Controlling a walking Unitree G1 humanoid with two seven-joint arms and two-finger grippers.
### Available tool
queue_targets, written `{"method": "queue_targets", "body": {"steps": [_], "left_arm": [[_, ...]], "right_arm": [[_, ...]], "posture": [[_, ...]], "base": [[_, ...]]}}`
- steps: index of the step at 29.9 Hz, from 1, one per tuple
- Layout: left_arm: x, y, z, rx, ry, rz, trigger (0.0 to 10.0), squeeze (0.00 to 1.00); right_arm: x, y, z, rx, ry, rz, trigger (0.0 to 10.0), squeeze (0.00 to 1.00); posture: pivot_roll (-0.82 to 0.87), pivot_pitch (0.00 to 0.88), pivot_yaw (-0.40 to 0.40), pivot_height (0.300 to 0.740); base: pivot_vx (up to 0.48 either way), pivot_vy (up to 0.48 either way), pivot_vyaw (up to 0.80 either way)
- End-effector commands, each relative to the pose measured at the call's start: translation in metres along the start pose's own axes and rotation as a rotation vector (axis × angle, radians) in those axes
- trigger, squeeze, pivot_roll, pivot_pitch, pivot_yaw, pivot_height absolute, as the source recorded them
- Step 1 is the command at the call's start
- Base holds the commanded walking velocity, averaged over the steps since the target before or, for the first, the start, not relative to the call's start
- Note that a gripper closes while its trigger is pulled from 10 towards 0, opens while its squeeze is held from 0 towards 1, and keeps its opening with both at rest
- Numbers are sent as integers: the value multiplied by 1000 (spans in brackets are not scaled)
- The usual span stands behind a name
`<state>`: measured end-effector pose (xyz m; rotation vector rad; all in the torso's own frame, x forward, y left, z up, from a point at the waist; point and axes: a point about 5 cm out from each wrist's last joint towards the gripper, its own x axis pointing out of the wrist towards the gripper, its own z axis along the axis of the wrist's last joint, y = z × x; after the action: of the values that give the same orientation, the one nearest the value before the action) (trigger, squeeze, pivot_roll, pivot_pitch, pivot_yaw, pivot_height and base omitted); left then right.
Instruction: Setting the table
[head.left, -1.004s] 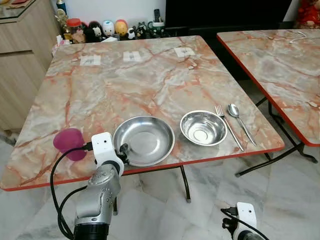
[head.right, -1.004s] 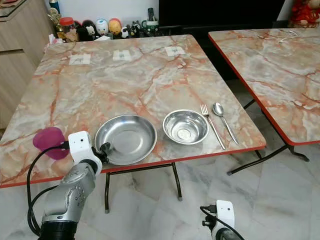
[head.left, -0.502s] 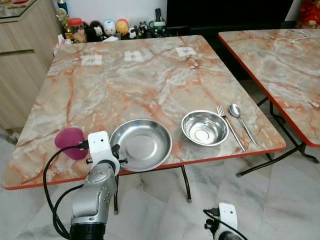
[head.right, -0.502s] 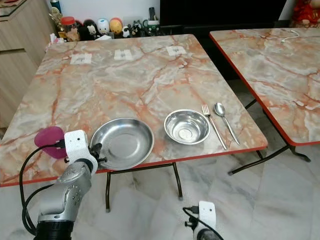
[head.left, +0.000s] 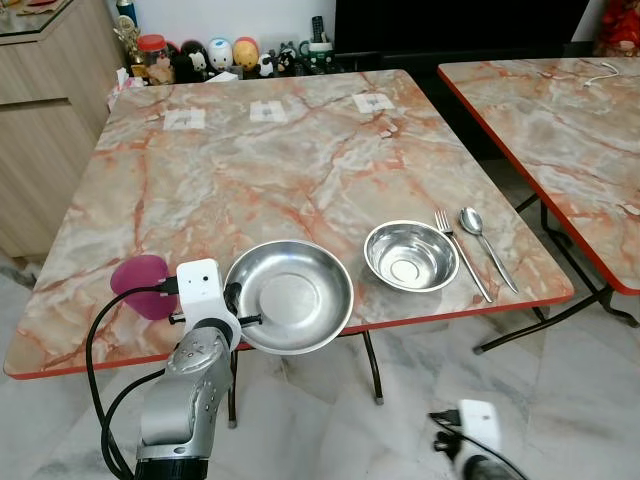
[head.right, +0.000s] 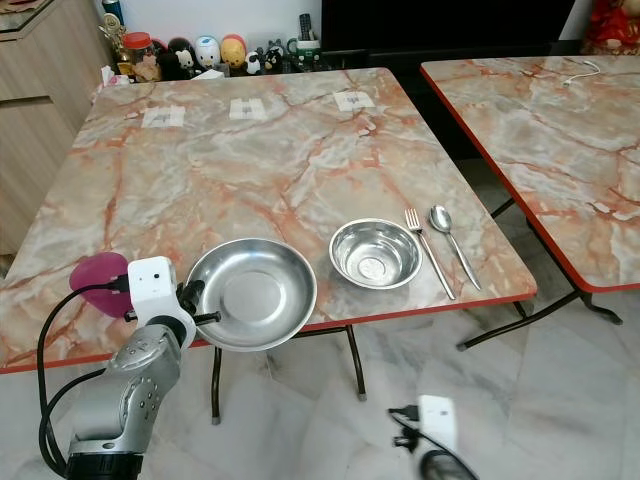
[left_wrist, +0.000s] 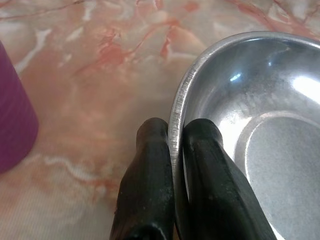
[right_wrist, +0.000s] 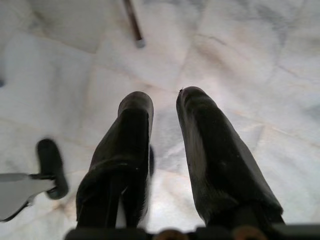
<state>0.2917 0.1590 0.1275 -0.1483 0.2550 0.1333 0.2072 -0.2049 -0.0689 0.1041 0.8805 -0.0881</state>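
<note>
Left gripper (left_wrist: 172, 145) jaws clamped on the plate (head.left: 290, 297) rim, plate overhanging the surface (head.left: 260, 170) edge. Right gripper (right_wrist: 165, 150) idle low, jaws apart, empty. Next, probably: set plate down beside the bowl (head.left: 411, 256).

Bright even light, sharp; wrist views softly blurred.

Left wrist view: steel plate (left_wrist: 260, 125) running off the frame edge; purple cup (left_wrist: 12, 115) cropped to a sliver. Head views: robot arm blocking part of purple cup; right gripper (head.left: 470, 450) blurring at bottom edge. Far figurines (head.left: 215, 55) too small to identify.
</note>
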Motion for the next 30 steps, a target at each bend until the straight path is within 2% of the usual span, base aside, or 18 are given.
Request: {"method": "queue_targets", "body": {"steps": [1, 4, 5, 6, 10, 11, 13, 17, 20, 21, 22, 23, 28, 30], "left_arm": [[-4, -3, -3, 12, -8, -37, 0, 0], [-9, -5, 6, -9, -83, -94, 0, 0], [-10, -6, 6, -11, -89, -99, 0, 0], [-13, -7, 12, -28, -134, -130, 0, 0], [-27, -8, 30, -152, -296, -243, 0, 0], [-27, -8, 30, -152, -296, -243, 0, 0], [-33, 1, 37, -169, -371, -212, 0, 0], [-36, 11, 48, -198, -465, -162, 0, 0], [-38, 13, 56, -209, -516, -172, 0, 0], [-38, 12, 56, -219, -522, -189, 1882, 0], [-38, 11, 56, -220, -522, -194, 1882, 0], [-38, 10, 55, -229, -528, -210, 10000, 0], [-34, 10, 51, -232, -512, -199, 10000, 0], [-35, 12, 55, -247, -544, -199, 10000, 0]], "right_arm": [[-1, 2, -8, 13, 27, 17, 10000, 0], [-1, 2, -9, 14, 30, 18, 10000, 0], [-1, 4, -10, 14, 31, 21, 10000, 0], [-1, 8, -11, 13, 33, 25, 10000, 0], [0, 22, -14, 10, 41, 43, 10000, 0], [0, 22, -14, 10, 41, 43, 10000, 0], [1, 35, -15, 7, 48, 57, 10000, 0], [3, 49, -13, 2, 47, 72, 10000, 0], [4, 60, -9, -5, 41, 85, 10000, 0], [4, 64, -7, -6, 37, 89, 10000, 0], [4, 65, -7, -7, 36, 90, 10000, 0], [4, 68, -5, -8, 32, 93, 10000, 0], [4, 59, -5, -5, 30, 83, 10000, 0], [4, 57, -6, -4, 32, 78, 10000, 0]], "posture": [[58, 80, -27, 740], [59, 80, -29, 740], [58, 81, -28, 740], [59, 80, -30, 740], [63, 78, -32, 740], [63, 78, -32, 740], [60, 71, -31, 740], [64, 61, -35, 740], [64, 56, -35, 740], [62, 49, -35, 740], [62, 49, -35, 740], [56, 42, -34, 740], [48, 34, -33, 740], [51, 29, -34, 740]], "base": [[0, 0, 0], [0, 0, 0], [0, 0, 0], [0, 0, 0], [0, 0, 0], [0, 0, 0], [0, 0, 0], [0, 0, 0], [0, 0, 0], [0, 0, 0], [0, 0, 0], [0, 0, 0], [0, 0, 0], [0, 0, 0]]}}
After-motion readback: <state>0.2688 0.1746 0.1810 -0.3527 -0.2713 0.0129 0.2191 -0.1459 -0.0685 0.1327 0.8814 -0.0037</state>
